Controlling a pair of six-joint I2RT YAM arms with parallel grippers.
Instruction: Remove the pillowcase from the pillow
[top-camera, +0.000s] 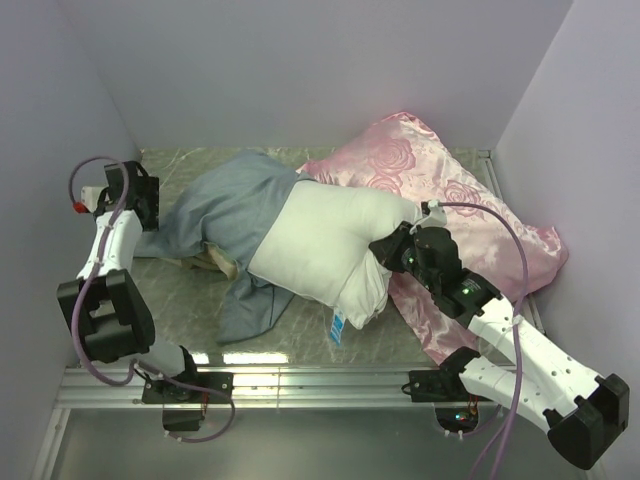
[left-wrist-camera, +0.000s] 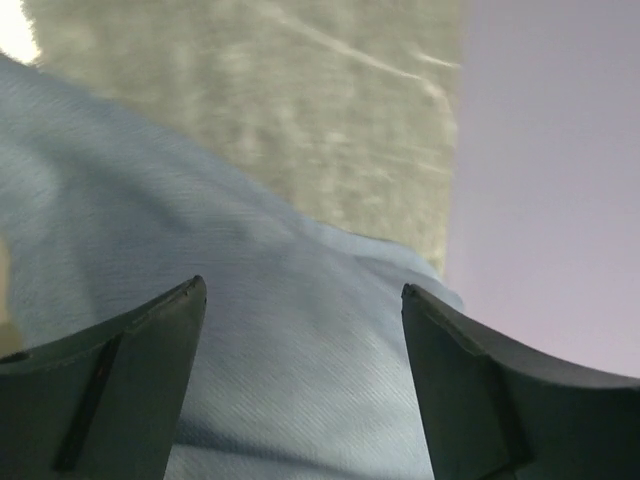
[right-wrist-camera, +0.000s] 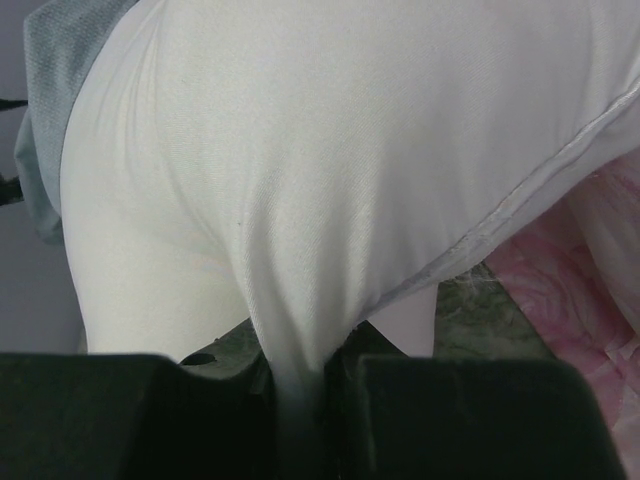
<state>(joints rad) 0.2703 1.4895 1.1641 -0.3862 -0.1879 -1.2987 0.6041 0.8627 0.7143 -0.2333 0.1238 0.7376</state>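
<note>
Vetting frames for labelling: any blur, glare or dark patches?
Top external: sharp, even light, slight glare on the table near its front edge. Left wrist: pillowcase soft, top-left corner blown out. Right wrist: fingers nearly black, pillow well lit.

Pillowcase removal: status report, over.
Left pincer open over pillowcase. Right pincer shut on a fold of pillow. Pillow mostly out, one end covered. Pink cushion underneath.
</note>
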